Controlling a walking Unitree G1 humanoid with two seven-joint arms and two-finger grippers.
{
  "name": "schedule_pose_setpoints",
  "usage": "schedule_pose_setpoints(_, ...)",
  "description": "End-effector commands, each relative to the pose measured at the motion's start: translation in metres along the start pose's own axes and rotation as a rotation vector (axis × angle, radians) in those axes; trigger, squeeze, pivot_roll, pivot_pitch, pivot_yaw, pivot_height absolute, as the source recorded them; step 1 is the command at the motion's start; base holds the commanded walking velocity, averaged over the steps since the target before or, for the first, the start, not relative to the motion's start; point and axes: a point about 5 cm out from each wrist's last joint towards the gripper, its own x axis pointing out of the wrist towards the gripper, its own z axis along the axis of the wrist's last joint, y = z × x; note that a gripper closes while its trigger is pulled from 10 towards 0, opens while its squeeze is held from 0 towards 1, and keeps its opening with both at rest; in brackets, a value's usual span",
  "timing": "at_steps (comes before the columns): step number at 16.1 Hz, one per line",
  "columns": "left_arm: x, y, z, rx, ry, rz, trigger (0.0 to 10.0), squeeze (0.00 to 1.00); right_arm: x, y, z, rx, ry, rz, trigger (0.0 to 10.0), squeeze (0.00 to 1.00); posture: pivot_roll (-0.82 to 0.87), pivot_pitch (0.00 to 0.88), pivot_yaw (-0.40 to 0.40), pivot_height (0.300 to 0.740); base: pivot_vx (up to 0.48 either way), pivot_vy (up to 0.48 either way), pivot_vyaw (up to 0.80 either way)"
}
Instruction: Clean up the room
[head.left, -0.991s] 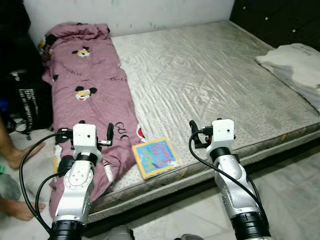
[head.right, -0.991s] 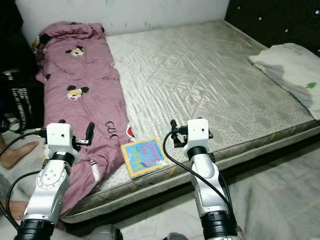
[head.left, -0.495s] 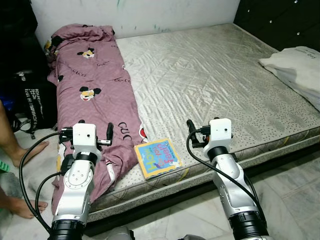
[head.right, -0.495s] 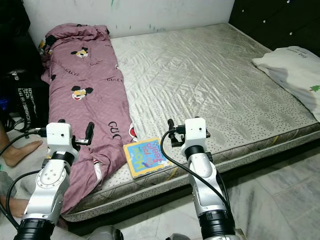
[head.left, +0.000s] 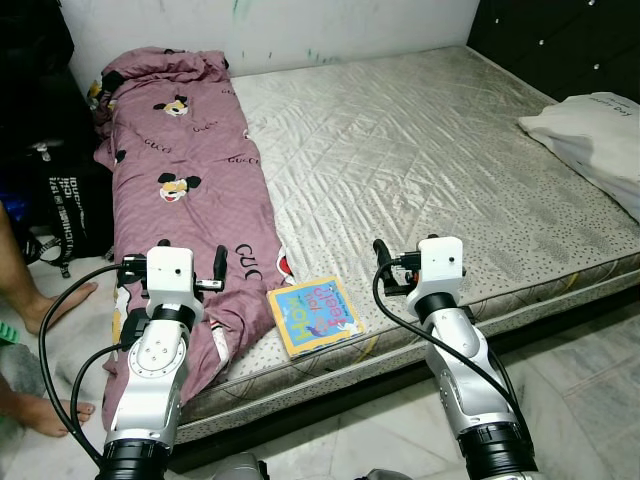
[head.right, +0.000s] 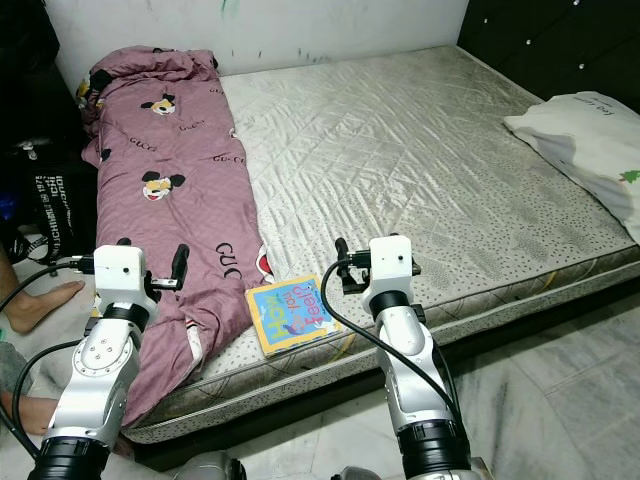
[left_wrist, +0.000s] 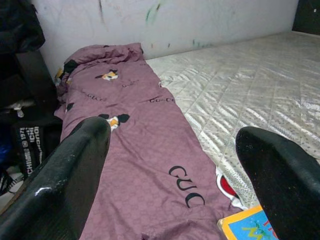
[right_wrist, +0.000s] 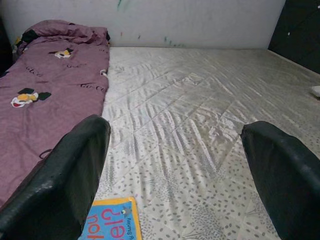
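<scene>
I judge the cleanup barely begun: nothing is in either claw, and everything I would tidy lies where it is on the bed. My left gripper (left_wrist: 170, 165) is spread wide, holding nothing, raised above the near left corner of the mattress (head.left: 420, 150) over the purple blanket (head.left: 185, 190). My right gripper (right_wrist: 175, 170) is just as wide open and empty, hovering over the mattress's near edge, just beside the book.

The children's book (head.left: 313, 315), bright blue and yellow, lies flat at the near edge of the mattress, between my two arms and touching the blanket's lower hem. It looks like the obvious first pick. The blanket runs in a rumpled strip along the left edge of the mattress, from the far left corner down to the near one, and part of it spills over the side. A white pillow (head.left: 590, 125) sits askew at the right edge.

The mattress is bare, quilted and silvery, with no sheet. It sits low on a pale tiled floor (head.left: 590, 350). A scuffed white wall (head.left: 330, 25) runs behind it, a dark bag (head.left: 65, 200) stands by the left side, and a person's bare foot (head.left: 55, 305) rests on the floor there.
</scene>
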Motion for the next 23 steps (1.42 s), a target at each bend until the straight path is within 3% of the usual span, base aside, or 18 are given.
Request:
schedule_pose_setpoints(1,-0.0014,-0.0004,-0.0028,0.005,0.014,0.002,10.0,0.00,-0.0009,-0.0007,-0.0015,-0.003,0.008,0.005,10.0,0.00,0.07,0.000,0.010,0.692,0.000,0.000,0.00)
schedule_pose_setpoints(9,-0.0019,-0.0006,-0.0042,-0.001,0.022,0.002,10.0,0.00,-0.0014,0.0011,-0.0025,-0.006,0.013,0.019,10.0,0.00,0.07,0.000,0.009,0.592,0.000,0.000,0.00)
schedule_pose_setpoints(17,-0.0003,-0.0017,-0.0021,0.003,0.005,0.017,10.0,0.00,-0.0001,0.0010,-0.0055,0.003,0.029,0.028,10.0,0.00,0.07,0.000,0.008,0.588,0.000,0.000,0.00)
schedule_pose_setpoints(23,0.0003,-0.0024,-0.0021,0.000,0.003,0.017,10.0,0.00,0.0004,0.0025,-0.0064,-0.001,0.035,0.041,10.0,0.00,0.07,0.000,0.003,0.588,0.000,0.000,0.43)
